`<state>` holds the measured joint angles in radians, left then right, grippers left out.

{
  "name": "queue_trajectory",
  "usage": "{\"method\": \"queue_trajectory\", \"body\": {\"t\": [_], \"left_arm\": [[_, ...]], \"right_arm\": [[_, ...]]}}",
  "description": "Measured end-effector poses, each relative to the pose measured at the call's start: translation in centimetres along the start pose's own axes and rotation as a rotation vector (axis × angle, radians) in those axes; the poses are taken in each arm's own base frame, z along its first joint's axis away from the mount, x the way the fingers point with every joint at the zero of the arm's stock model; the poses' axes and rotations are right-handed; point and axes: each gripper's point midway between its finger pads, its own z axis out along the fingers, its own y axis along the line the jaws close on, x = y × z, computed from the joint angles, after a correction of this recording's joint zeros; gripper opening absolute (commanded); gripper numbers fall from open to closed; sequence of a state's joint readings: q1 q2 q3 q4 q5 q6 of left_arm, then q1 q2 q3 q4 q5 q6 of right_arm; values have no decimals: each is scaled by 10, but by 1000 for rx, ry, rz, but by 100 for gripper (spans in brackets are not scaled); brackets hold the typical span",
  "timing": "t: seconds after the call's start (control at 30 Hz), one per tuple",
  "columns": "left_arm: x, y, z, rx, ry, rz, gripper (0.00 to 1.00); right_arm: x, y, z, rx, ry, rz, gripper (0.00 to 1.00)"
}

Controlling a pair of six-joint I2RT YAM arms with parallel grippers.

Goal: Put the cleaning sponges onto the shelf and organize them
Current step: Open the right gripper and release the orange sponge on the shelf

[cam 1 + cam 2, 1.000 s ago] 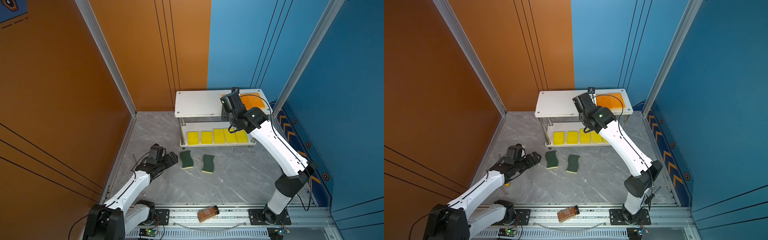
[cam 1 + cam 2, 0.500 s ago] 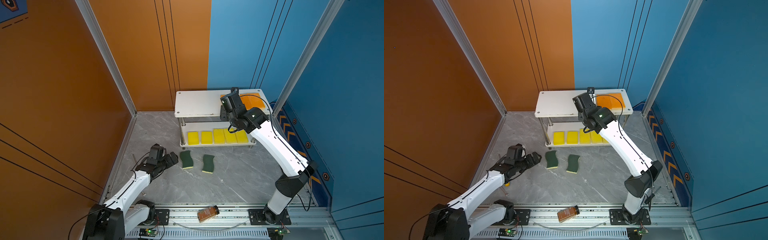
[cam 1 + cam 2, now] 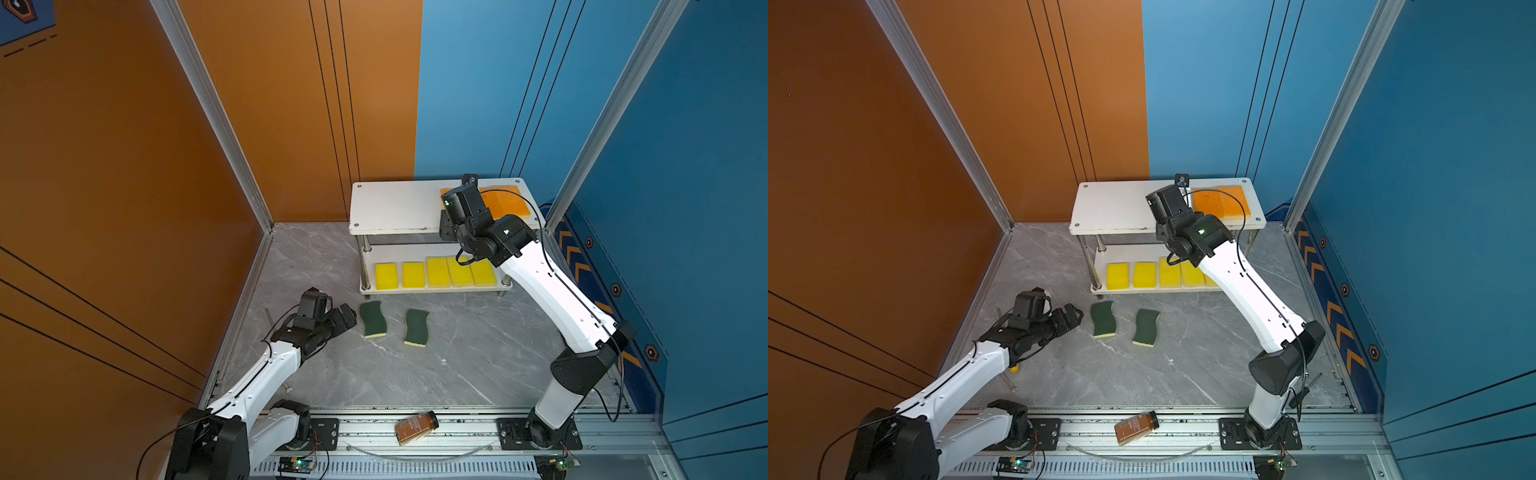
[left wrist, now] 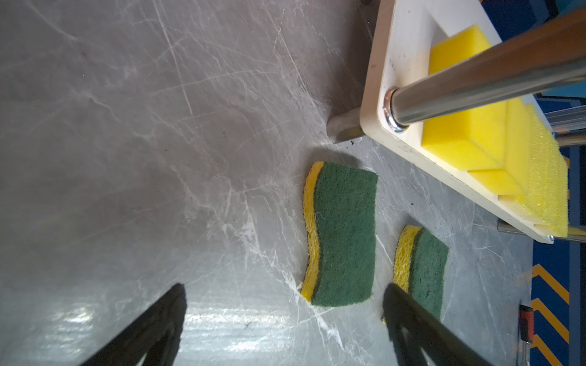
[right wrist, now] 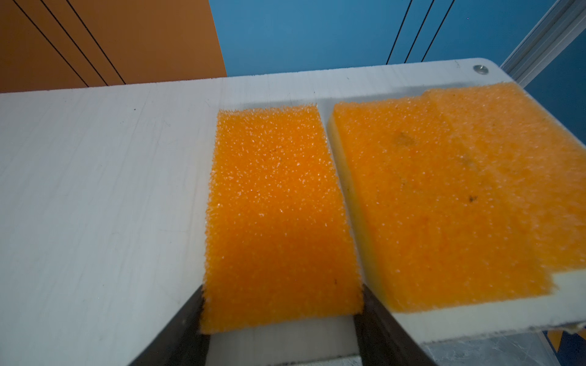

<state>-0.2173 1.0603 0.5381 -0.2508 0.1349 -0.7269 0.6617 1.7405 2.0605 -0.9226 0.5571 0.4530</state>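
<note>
A grey marble-look floor [image 3: 478, 365] lies between orange walls [image 3: 124, 166] on the left and blue walls [image 3: 685, 166] on the right. The brown bottle [image 3: 416, 428] on the near rail [image 3: 465, 424] has a label too small to read. The shelf [image 3: 390, 205] holds five yellow sponges [image 3: 436, 272] below and orange sponges [image 3: 511, 203] at the top right. Two green sponges [image 3: 372, 319] lie on the floor. The left claw [image 4: 282, 291] gapes wide beside them. The right claw [image 5: 282, 298] flanks one orange sponge [image 5: 279, 206]; its grip is unclear.

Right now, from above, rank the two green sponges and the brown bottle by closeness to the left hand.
From the left hand:
1. Green sponge, just beside it.
2. Second green sponge, farther right.
3. Brown bottle, lying on the front rail.
</note>
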Motion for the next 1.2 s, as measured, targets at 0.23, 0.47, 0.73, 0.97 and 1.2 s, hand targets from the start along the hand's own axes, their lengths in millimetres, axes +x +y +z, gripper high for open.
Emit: {"method": "queue_trajectory", "body": {"t": [0.23,0.47,0.73,0.97,1.2], "left_arm": [[0,0,0,0,0,0,98],[0,0,0,0,0,0,98],[0,0,0,0,0,0,98],[0,0,0,0,0,0,98],[0,0,0,0,0,0,98]], "right_arm": [[0,0,0,0,0,0,71],[0,0,-1,-1,0,-4,71],[2,3,-6,-12,0,-14,71],[3,6,-10,-22,-2,-22,71],[3,6,-11,-23,-2,-23,72]]}}
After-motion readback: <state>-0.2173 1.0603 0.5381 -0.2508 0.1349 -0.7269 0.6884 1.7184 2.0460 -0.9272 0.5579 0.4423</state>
